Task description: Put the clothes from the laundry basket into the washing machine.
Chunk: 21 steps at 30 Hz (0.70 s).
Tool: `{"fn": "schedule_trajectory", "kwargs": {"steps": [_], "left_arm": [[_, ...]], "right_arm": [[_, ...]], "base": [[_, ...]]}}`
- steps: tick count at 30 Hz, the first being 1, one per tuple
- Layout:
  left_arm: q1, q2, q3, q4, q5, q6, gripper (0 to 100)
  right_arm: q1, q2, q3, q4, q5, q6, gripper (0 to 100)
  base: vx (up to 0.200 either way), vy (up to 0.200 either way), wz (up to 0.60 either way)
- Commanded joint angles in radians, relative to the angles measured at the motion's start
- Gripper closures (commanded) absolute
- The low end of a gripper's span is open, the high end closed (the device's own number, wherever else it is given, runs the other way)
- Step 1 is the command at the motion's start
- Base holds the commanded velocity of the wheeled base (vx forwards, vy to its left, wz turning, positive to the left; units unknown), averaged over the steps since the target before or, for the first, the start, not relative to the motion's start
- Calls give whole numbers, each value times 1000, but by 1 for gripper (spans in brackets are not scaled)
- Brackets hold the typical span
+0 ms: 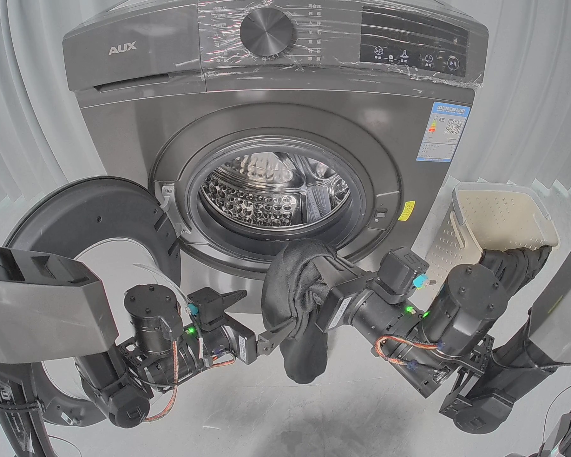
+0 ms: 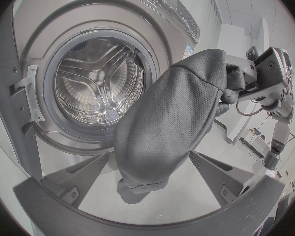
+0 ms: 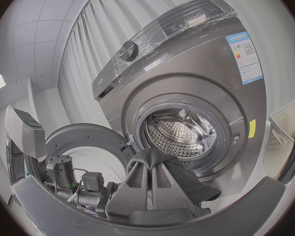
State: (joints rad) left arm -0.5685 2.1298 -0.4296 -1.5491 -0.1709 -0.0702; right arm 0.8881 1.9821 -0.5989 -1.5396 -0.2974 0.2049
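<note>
Dark grey mesh knit: one garment [image 1: 298, 299], bunched and draped over the right claw [image 1: 316, 287], which is pressed together on a fold near its top. We see the lower end hanging loose in a thick roll above the pale floor [image 1: 235, 407], not touching it. The fabric looks soft, limp and fine-holed, like sportswear. A hem seam shows at the bottom in the left wrist view. We cannot tell what kind of garment it is. The left claw [image 1: 276, 337] sits low, just beside the hanging end, fingers spread to either side of it, gripping nothing.

The garment is in the air in front of the washing machine [image 1: 273, 115], just below the lip of the round opening, not yet inside. The door [image 1: 89, 223] is swung wide open to the robot's left. The drum [image 1: 260, 192] behind is bare steel, with no clothes in the part we can see.

Farther off on the right, a cream perforated laundry basket [image 1: 495, 217] stands just beside the machine. A second dark garment [image 1: 514, 264] hangs over its front rim.

Our read on progress: early. Nothing is loaded as far as the drum shows, one piece is out of the basket and at the opening, and at least one more is left in the basket. Left to do: push this one through the opening, release, then fetch the rest.
</note>
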Motion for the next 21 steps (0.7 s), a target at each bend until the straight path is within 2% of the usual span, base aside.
{"fn": "schedule_trajectory", "kwargs": {"steps": [1, 9, 21], "left_arm": [[-2, 9, 0, -2, -1, 1, 0], [-1, 12, -6, -2, 5, 7, 0], [39, 12, -8, -2, 8, 13, 0]], "right_arm": [[0, 0, 2, -1, 0, 1, 100], [0, 0, 4, -1, 0, 1, 100], [0, 1, 7, -1, 0, 1, 100]], "base": [[0, 0, 0], [0, 0, 0], [0, 0, 0]]}}
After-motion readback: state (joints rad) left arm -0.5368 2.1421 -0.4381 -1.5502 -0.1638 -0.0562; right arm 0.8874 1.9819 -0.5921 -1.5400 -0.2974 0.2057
